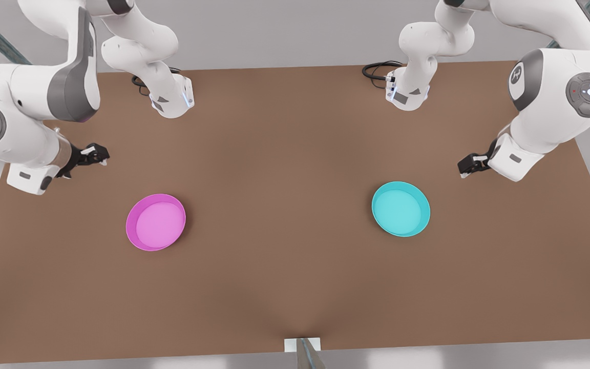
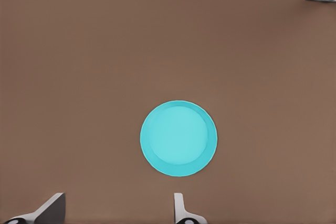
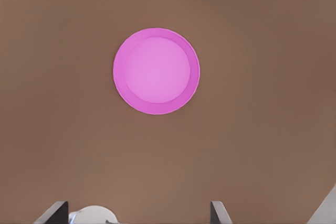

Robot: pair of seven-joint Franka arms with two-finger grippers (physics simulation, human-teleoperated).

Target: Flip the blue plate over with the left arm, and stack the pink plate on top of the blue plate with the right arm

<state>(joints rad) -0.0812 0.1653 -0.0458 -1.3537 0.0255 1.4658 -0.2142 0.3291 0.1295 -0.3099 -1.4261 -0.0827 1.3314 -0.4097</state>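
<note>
The blue plate (image 1: 400,209) is plain turquoise-cyan, its rim a slightly deeper shade than its paler inside, with no pattern; it lies ahead of the left gripper (image 1: 466,166), whose light grey fingers (image 2: 180,208) tip a black body. The pink plate (image 1: 155,222) is magenta at the rim and lighter pink inside, also unpatterned, ahead of the right gripper (image 1: 99,155) and its grey fingers (image 3: 219,212). The table (image 1: 285,154) is a uniform matte brown. Both arms are white with grey joint bands.
</note>
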